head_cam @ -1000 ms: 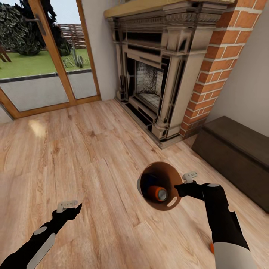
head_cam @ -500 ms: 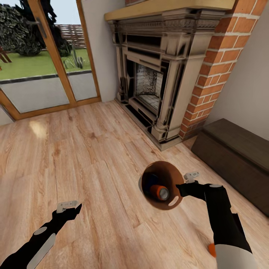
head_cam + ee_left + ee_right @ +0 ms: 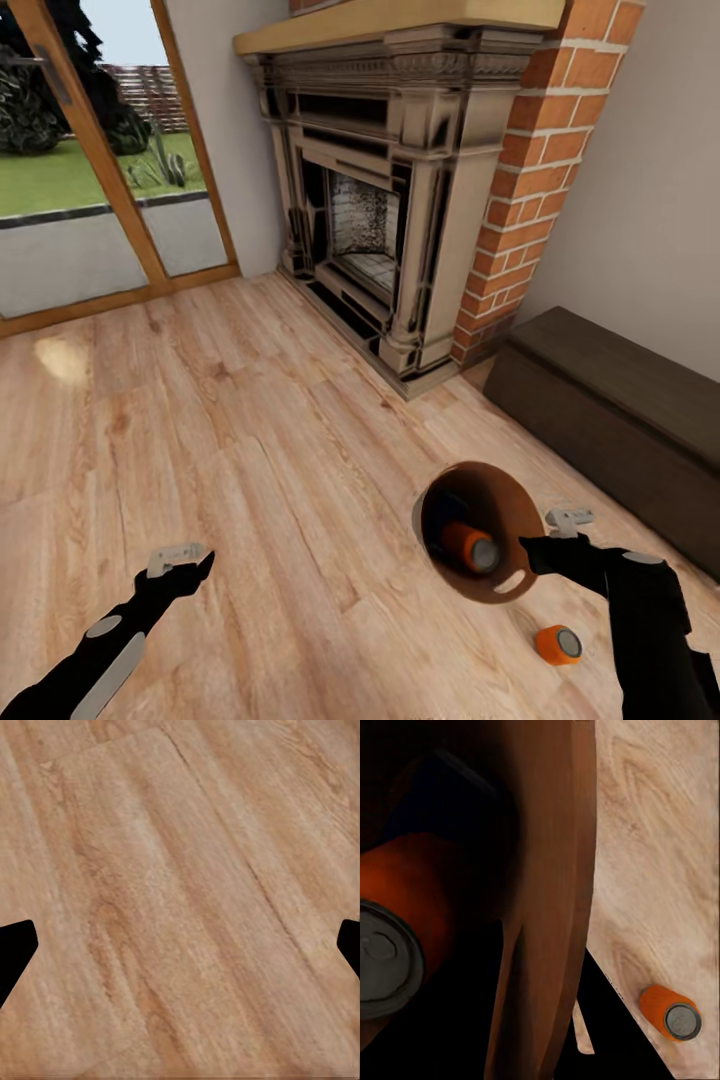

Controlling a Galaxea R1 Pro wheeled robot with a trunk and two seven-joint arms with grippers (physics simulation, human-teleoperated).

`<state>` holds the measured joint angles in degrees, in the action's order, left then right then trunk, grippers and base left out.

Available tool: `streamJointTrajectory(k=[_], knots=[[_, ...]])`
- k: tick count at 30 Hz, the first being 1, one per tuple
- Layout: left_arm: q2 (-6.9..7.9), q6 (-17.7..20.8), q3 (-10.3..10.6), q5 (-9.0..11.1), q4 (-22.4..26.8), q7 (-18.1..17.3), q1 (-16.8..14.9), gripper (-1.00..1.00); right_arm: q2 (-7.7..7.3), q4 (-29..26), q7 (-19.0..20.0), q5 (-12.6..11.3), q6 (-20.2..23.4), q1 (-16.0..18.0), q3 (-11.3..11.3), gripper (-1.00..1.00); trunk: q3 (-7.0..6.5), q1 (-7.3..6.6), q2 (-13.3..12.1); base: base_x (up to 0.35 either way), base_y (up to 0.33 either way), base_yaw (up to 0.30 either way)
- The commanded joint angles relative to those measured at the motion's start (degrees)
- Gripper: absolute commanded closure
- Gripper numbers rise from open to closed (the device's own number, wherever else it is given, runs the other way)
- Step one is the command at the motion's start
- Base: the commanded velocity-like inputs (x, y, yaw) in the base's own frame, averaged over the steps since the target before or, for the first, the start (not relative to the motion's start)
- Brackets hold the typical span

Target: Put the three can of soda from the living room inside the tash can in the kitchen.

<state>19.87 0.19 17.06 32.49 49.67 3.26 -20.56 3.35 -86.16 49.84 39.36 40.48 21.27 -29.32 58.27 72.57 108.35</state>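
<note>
Clearly the robot is in the living room: light wood plank floor [image 3: 250, 450] runs out ahead to an ornate fireplace [image 3: 390, 200], with a brick column [image 3: 520, 190] at its side, a dark low bench [image 3: 620, 410] along the wall and glazed doors [image 3: 90, 180] onto a garden.

Next in size is the tash can [image 3: 478, 530], carried above the floor and tipped so that its copper-brown mouth faces the head camera. It hangs that way, I judge, because it is held by one side of its rim alone, near the oval handle slot [image 3: 512, 582], and its weight swings it over.

One orange can of soda [image 3: 470, 547] lies on its side inside the bin, grey top toward the opening; the right wrist view shows the same can [image 3: 394, 937] deep in the dark interior. A second orange can [image 3: 558, 644] lies loose on the planks just beside the right arm, below the bin, and is seen on the floor in the right wrist view too [image 3: 670, 1012]. A third I cannot find.

The right gripper [image 3: 545, 550] is clamped on the bin's rim, jaws nearly together. The left gripper [image 3: 185, 570] hangs low over bare floor, its fingers [image 3: 16, 945] spread wide at the wrist view's edges, holding nothing.
</note>
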Motion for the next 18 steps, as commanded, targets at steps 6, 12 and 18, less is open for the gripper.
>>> streamJointTrajectory(k=[6, 12, 18], knots=[[-0.01, -0.10, 0.00, 0.03, -0.64, -0.02, -0.01, -1.00, 0.07, 0.32, 0.41, -2.53, -5.51, -1.36, -5.69, 1.00, -0.01, 0.00, 0.00, 0.000, 0.000, -0.253], [-0.01, -0.15, -0.01, 0.03, -0.78, -0.02, -0.01, -1.00, -0.22, 0.69, 0.42, -2.55, -6.68, -2.10, -7.88, 1.00, -0.01, 0.00, 0.00, 0.000, 0.000, -0.253], [-0.01, -0.18, -0.01, 0.03, -0.80, -0.01, -0.01, -1.00, -0.30, 0.62, 0.43, -2.54, -6.82, -2.18, -9.08, 1.00, -0.01, 0.00, 0.00, 0.000, 0.000, -0.253]])
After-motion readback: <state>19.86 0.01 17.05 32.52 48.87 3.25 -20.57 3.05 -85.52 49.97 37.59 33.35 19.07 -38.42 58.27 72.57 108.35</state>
